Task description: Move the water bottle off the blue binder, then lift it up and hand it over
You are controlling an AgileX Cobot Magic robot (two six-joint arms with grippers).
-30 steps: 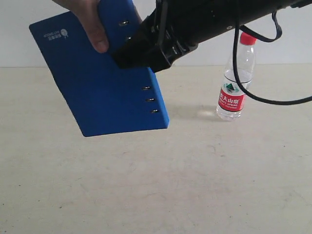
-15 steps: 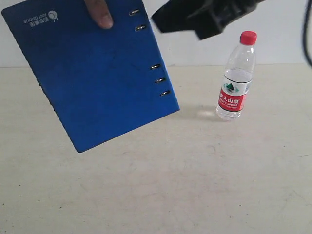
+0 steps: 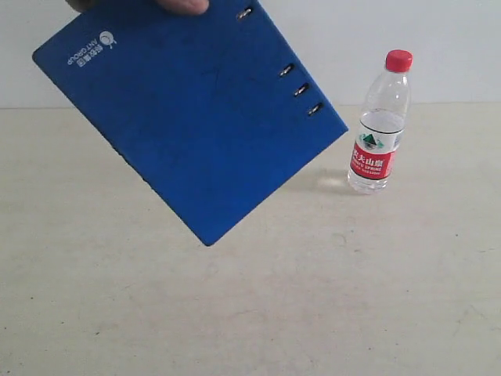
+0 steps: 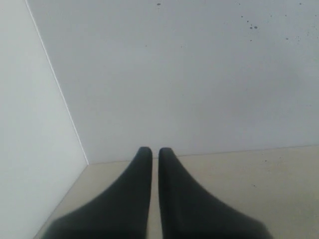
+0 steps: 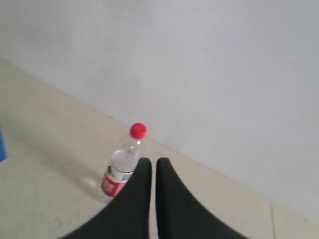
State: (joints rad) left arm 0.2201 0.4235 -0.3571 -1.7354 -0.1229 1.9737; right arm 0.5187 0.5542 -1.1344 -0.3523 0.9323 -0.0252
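The water bottle (image 3: pixel 380 125), clear with a red cap and red-and-white label, stands upright on the beige table (image 3: pixel 313 298) at the right, apart from everything. It also shows in the right wrist view as the bottle (image 5: pixel 122 167), partly behind my right gripper (image 5: pixel 150 162), which is shut and empty above the table. The blue binder (image 3: pixel 188 117) hangs tilted in the air at upper left, held by a human hand (image 3: pixel 184 6) at its top edge. A sliver of the binder (image 5: pixel 2 144) shows at the frame edge. My left gripper (image 4: pixel 152 151) is shut and empty, facing a white wall.
A white wall (image 3: pixel 454 47) runs behind the table. In the left wrist view a wall corner (image 4: pixel 60 94) meets the table's far edge. Neither arm appears in the exterior view.
The right arm has pulled up and out of the exterior view. The hand has swung the binder up and to the right. The bottle has stayed put.
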